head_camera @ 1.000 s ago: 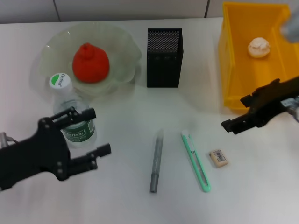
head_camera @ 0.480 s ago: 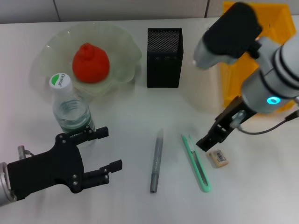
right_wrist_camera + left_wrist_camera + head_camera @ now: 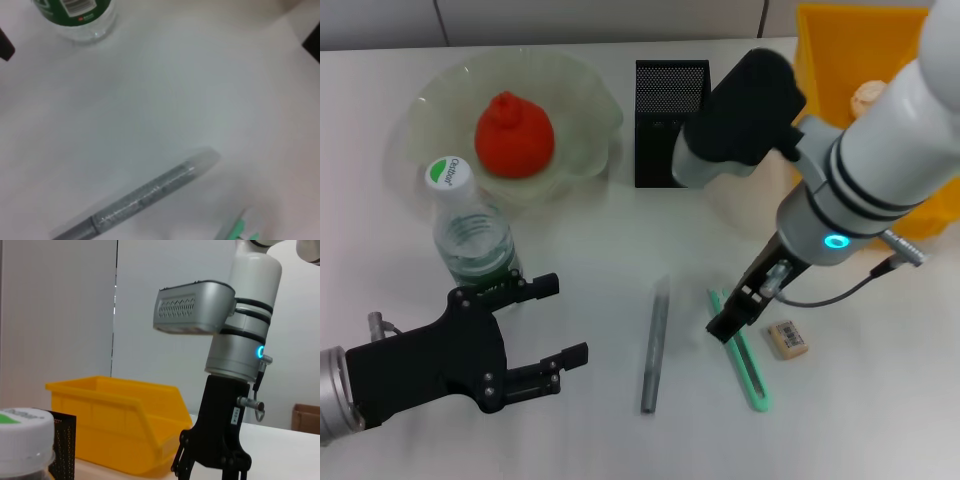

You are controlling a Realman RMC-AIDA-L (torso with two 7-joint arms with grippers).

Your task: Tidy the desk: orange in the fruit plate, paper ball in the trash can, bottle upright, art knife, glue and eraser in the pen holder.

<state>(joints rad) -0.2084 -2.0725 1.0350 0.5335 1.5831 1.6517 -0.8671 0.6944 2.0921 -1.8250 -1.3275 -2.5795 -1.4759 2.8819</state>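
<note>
1. The right gripper [image 3: 728, 325] is low over the surface [image 3: 590, 260], at the upper end of the green art knife [image 3: 744, 353]. Its jaws point down, and they are wide open.
2. The art knife lies flat, and the eraser [image 3: 788, 339] lies just beside it, on the right.
3. The grey glue stick [image 3: 655, 344] lies flat to the left of the knife, not touching it.
4. The left gripper [image 3: 545, 330] is near the front left of the surface, with its jaws wide and holding nothing.
5. The bottle [image 3: 473, 236] stands upright just behind the left gripper, with its white and green cap on top.
6. The orange [image 3: 514, 134] sits in the fruit plate [image 3: 582, 120], behind the bottle.
7. The black mesh pen holder [image 3: 671, 122] stands upright at the back, in the middle.
8. The paper ball [image 3: 866, 95] is inside the yellow trash can [image 3: 820, 60], partly hidden by the right arm.
</note>
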